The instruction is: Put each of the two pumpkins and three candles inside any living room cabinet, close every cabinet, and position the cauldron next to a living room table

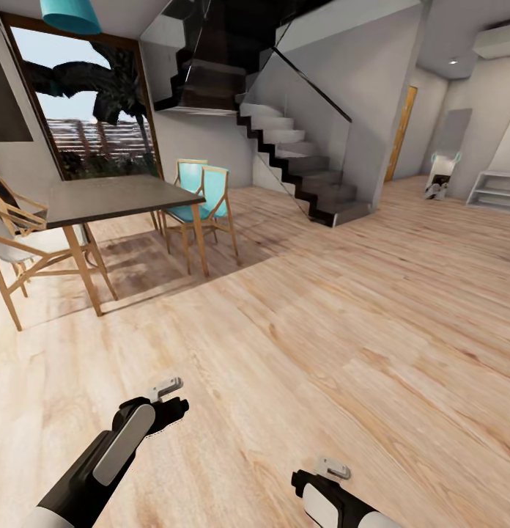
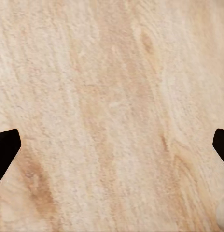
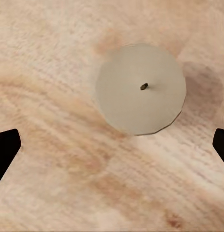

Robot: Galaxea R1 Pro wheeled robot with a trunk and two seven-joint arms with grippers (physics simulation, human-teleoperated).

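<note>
**Candle on the floor under the right gripper**

A greyish-tan candle (image 3: 140,89) stands upright on the light wooden floor (image 1: 335,323), seen from straight above in the right wrist view – its dark wick at the centre; the right gripper (image 3: 112,147) hangs over it with jaws spread wide, touching nothing; the left gripper (image 2: 112,147) is likewise wide open over bare boards; ahead on the left stands a dark-topped dining table (image 1: 116,196) with turquoise chairs (image 1: 204,194); a staircase (image 1: 299,161) rises beyond.

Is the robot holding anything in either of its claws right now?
No. Both the left gripper and right gripper are open and empty. A candle stands on the wooden floor under the right one, ungripped.
</note>
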